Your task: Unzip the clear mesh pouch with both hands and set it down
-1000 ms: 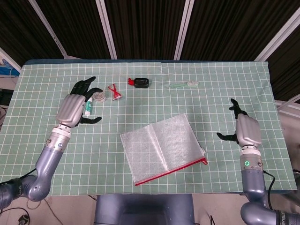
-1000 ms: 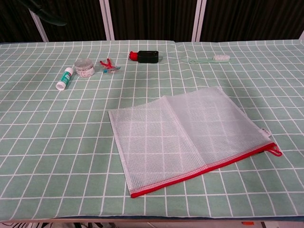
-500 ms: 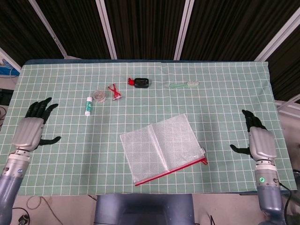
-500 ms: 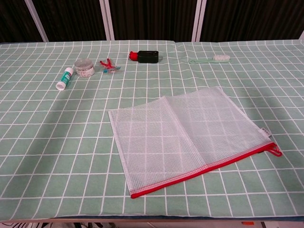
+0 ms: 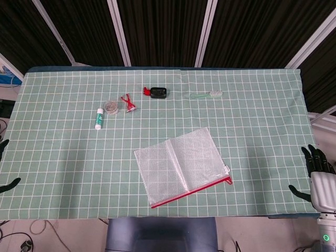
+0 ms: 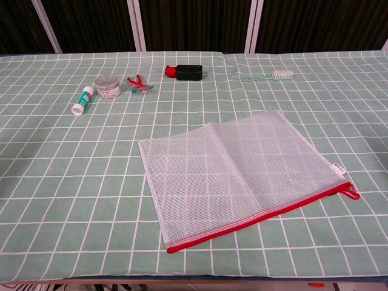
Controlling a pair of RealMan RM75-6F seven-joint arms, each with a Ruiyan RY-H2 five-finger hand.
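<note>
At the far left edge only dark fingertips of my left hand [image 5: 4, 163] show, so I cannot tell its pose. The mesh pouch [image 5: 181, 165] lies flat mid-table on the green checked cloth [image 5: 252, 121], red zipper [image 6: 260, 217] toward me. My right hand [image 5: 317, 176] hangs off the right edge, fingers apparently spread, empty.

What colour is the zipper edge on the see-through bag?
Red. The zipper edge of the mesh pouch shows best in the chest view.

The mesh pouch [image 6: 236, 173] is looking like translucent woven plastic. The tablecloth [image 6: 73, 182] is showing as matt checked cloth.
</note>
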